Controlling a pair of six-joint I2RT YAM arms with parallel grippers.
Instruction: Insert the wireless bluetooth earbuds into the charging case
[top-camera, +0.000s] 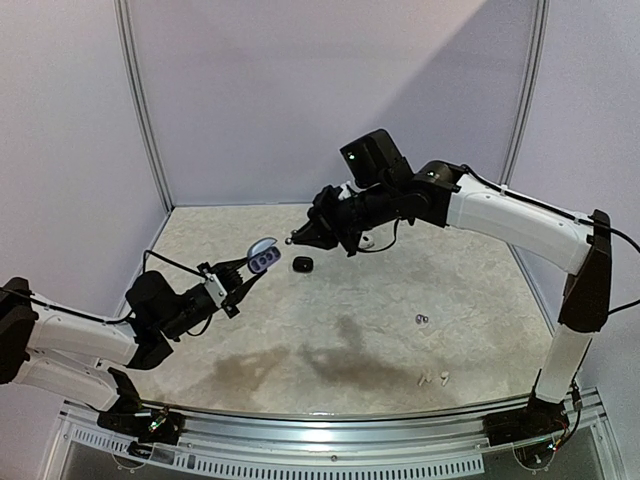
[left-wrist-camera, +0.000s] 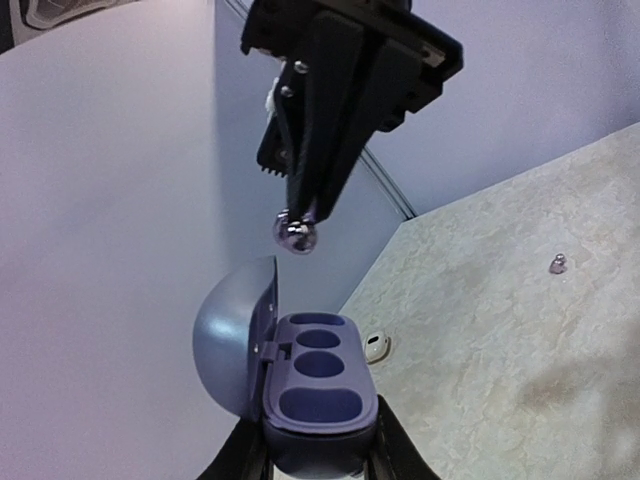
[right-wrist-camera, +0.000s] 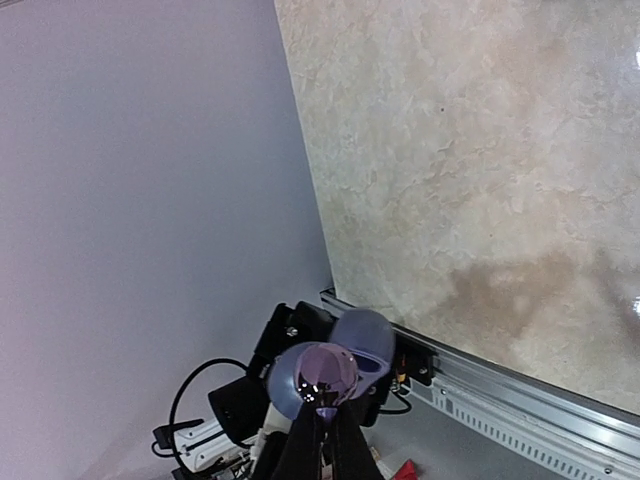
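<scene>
The left gripper (top-camera: 252, 270) squeezes the open purple case (left-wrist-camera: 318, 390), holes up, long side pointing straight out from it. The right gripper (left-wrist-camera: 305, 205) pinches a purple earbud (left-wrist-camera: 296, 236) just above.

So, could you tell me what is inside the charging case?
The charging case has empty-looking recesses; its lid's inside faces away, unseen. The right gripper holds a purplish earbud near it.

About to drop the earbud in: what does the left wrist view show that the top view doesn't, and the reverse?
Only left wrist: a close look into the sockets of the charging case, all empty. Only top: a black object and the white stemmed pair on the table. Both: right fingers pinching a purplish earbud near the open case, held by the left fingers.
</scene>
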